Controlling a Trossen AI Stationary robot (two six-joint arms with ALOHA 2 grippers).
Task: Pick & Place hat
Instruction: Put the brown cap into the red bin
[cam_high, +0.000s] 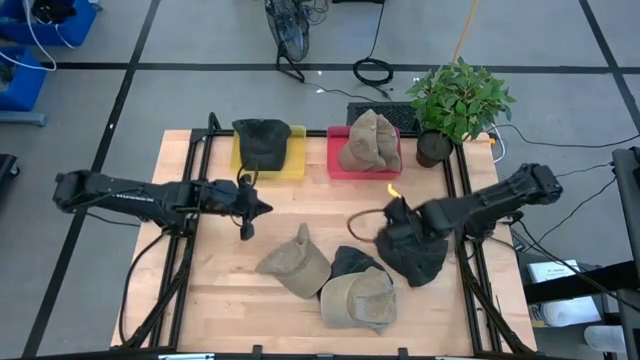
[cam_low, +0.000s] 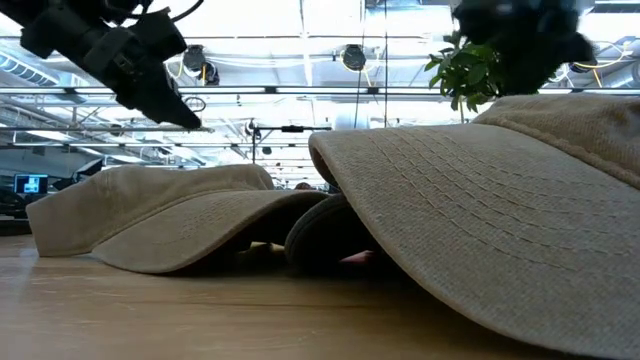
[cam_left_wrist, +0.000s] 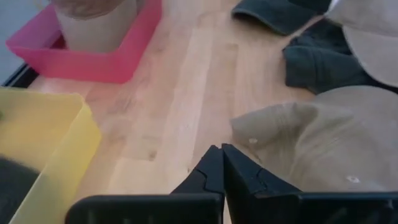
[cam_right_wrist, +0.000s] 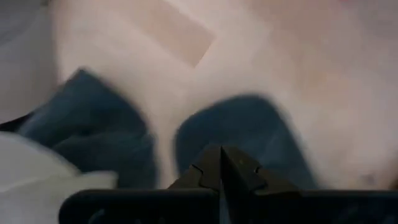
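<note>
Pale plank table (cam_high: 220, 290); both claws pinched shut, right claw (cam_high: 392, 222) above limp dark hat (cam_high: 415, 258)

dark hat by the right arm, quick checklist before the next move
1. Right tool over the dark hat: ok, above its near edge.
2. Right tool open for a grasp: not ok, shut with nothing in it.
3. Yellow bin has room: cannot tell, one dark hat already fills much of it.
4. Left tool clear of the work: ok, shut, hovering near the yellow bin.
5. Tan hats clear of the target: ok in the high view.
</note>
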